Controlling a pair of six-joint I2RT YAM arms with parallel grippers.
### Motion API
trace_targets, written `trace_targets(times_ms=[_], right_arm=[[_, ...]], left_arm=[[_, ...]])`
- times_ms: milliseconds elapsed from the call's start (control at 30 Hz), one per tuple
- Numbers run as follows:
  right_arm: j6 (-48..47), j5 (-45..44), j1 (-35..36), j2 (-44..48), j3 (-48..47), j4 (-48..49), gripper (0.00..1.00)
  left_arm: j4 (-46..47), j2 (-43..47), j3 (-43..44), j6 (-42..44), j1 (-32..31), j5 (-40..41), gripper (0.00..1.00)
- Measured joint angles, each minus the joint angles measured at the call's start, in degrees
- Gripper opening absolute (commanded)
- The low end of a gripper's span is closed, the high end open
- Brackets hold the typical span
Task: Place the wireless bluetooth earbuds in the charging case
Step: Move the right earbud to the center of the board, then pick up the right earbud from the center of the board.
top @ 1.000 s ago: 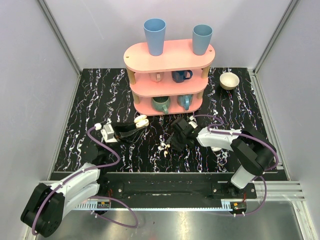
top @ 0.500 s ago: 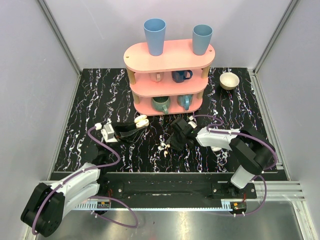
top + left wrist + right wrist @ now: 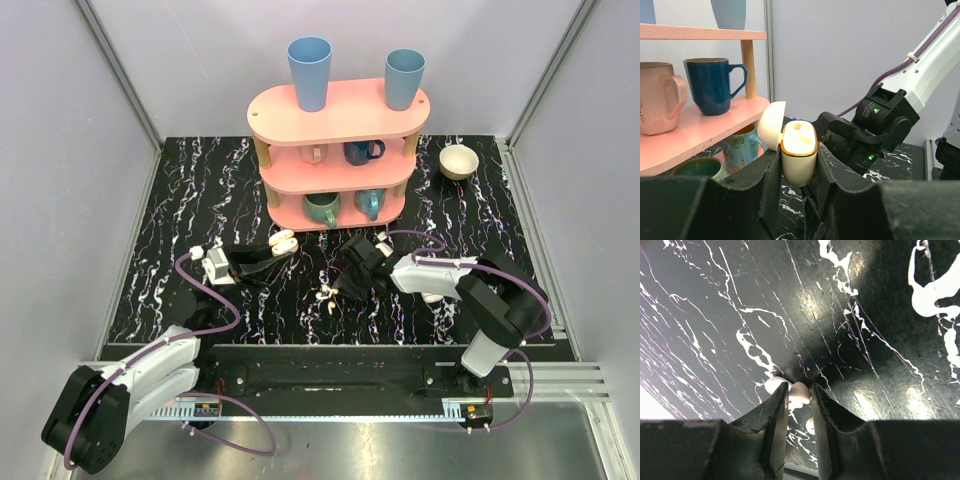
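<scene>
My left gripper (image 3: 272,247) is shut on the cream charging case (image 3: 285,238) and holds it upright above the black marbled table. In the left wrist view the case (image 3: 799,155) sits between the fingers of the left gripper (image 3: 799,150), its lid (image 3: 771,125) flipped open to the left. Two tiny white earbuds (image 3: 326,297) lie on the table. My right gripper (image 3: 338,290) is down at them. In the right wrist view the right gripper (image 3: 800,391) is closed on one earbud (image 3: 801,394). The other earbud (image 3: 773,384) lies just outside the left finger.
A pink three-tier shelf (image 3: 340,110) stands at the back, with two blue cups (image 3: 309,72) on top and mugs on its lower tiers. A navy mug (image 3: 715,85) is close to the held case. A beige bowl (image 3: 459,161) sits at the back right.
My right gripper has edged slightly left onto the earbuds. The left gripper and the case have not moved.
</scene>
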State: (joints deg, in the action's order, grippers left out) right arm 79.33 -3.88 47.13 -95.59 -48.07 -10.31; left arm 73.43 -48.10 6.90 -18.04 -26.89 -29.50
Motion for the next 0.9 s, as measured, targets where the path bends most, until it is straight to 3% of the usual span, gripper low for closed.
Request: trace_targets(times_ms=[100, 167, 467, 667, 900], right_arm=[[0.0, 0.0, 0.0, -0.2, 0.0, 0.1, 0.29], [0.0, 0.0, 0.0, -0.2, 0.0, 0.2, 0.22], [-5.3, -0.7, 0.0, 0.6, 0.2, 0.9, 0.20], [-10.5, -4.9, 0.0, 8.5, 2.3, -0.6, 0.18], [-16.5, -6.9, 0.0, 12.6, 4.0, -1.6, 0.39]], left_arm=[[0.0, 0.0, 0.0, 0.0, 0.0, 0.0, 0.00], [0.0, 0.0, 0.0, 0.0, 0.0, 0.0, 0.00], [0.0, 0.0, 0.0, 0.0, 0.0, 0.0, 0.00], [0.0, 0.0, 0.0, 0.0, 0.0, 0.0, 0.00], [0.0, -0.9, 0.0, 0.0, 0.0, 0.0, 0.00]])
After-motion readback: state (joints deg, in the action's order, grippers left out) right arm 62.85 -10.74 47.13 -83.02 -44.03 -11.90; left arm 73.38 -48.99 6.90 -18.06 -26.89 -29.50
